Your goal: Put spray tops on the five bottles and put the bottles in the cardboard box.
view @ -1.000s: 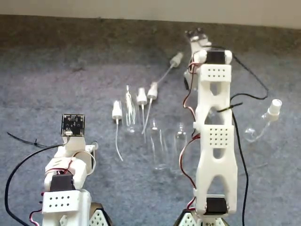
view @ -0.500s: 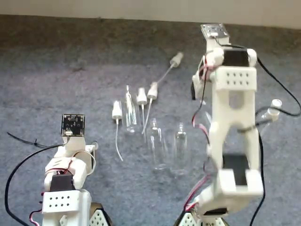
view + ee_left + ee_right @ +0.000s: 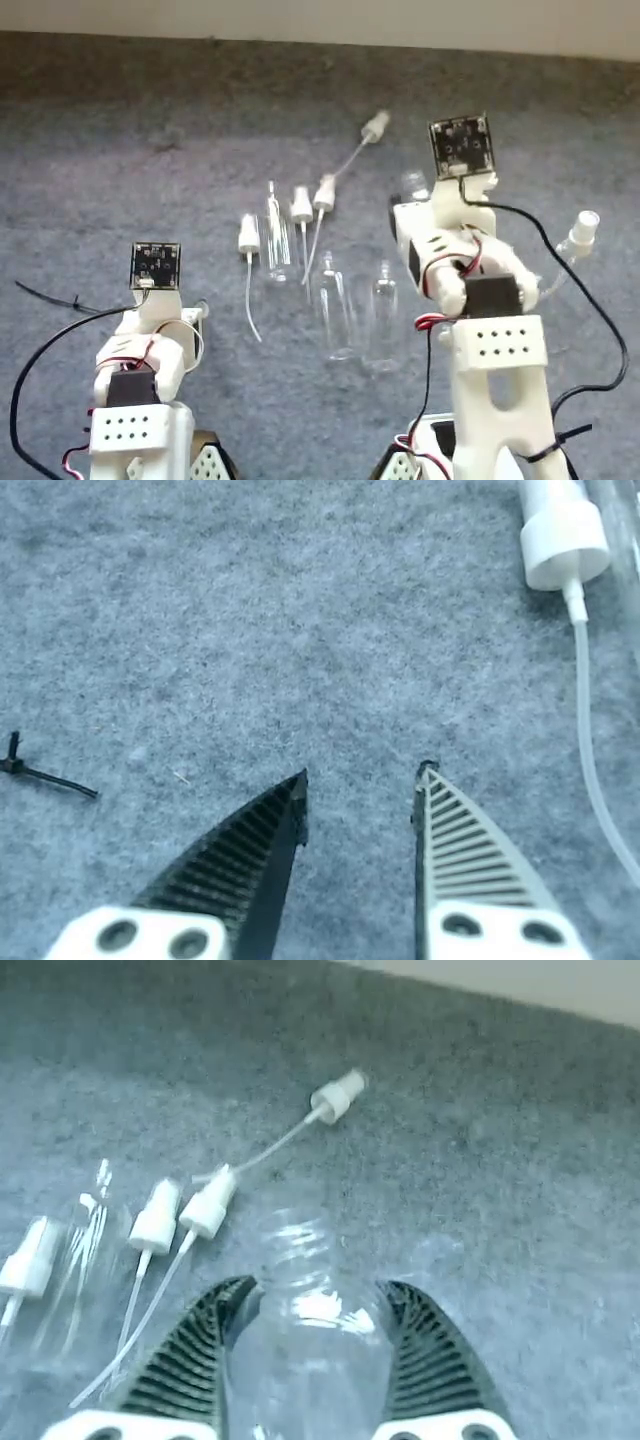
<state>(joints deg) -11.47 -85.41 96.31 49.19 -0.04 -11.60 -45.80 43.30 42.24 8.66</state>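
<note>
Clear bottle (image 3: 305, 1305) between ridged right jaws

Four bare bottles (image 3: 276, 240) (image 3: 336, 305) (image 3: 383, 312) (image 3: 413, 183) and one topped bottle (image 3: 580, 232) make five in all. Four loose spray tops (image 3: 249, 235) (image 3: 301, 205) (image 3: 324, 193) (image 3: 375, 125) lie on the tabletop (image 3: 120, 150). There are two arms (image 3: 140, 400) (image 3: 495, 350) and one black cable tie (image 3: 40, 776).

The right gripper (image 3: 318, 1288) drew back from the table's far edge toward the near edge as its arm folded from outstretched to bent. It ended with a clear bottle (image 3: 300, 1350) clasped between its fingers.
</note>
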